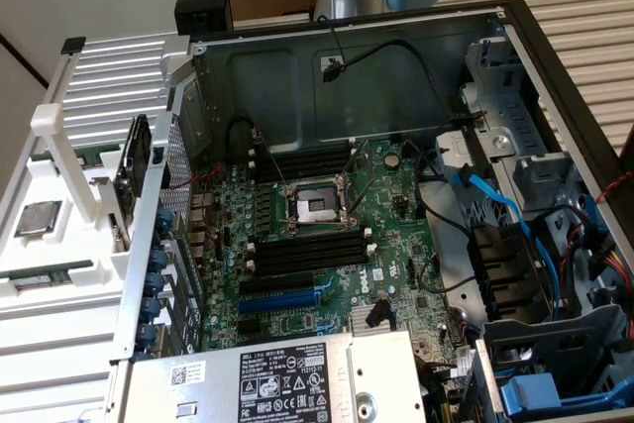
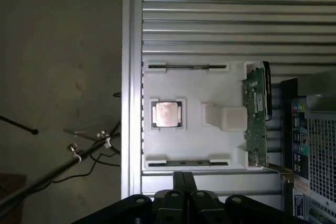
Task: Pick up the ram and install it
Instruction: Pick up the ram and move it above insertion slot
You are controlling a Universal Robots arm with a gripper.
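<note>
The ram [image 2: 184, 163] sits edge-on in its white tray [image 2: 210, 87] slot, well below your closed, empty gripper [image 2: 184, 176]. It's a thin dark strip.

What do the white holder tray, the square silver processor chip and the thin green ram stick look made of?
The white holder tray is probably matte plastic: uniform, no glare. The square silver processor chip has a metal lid with soft sheen. The thin green ram stick is likely circuit board; edge-on, finish unclear.
</note>
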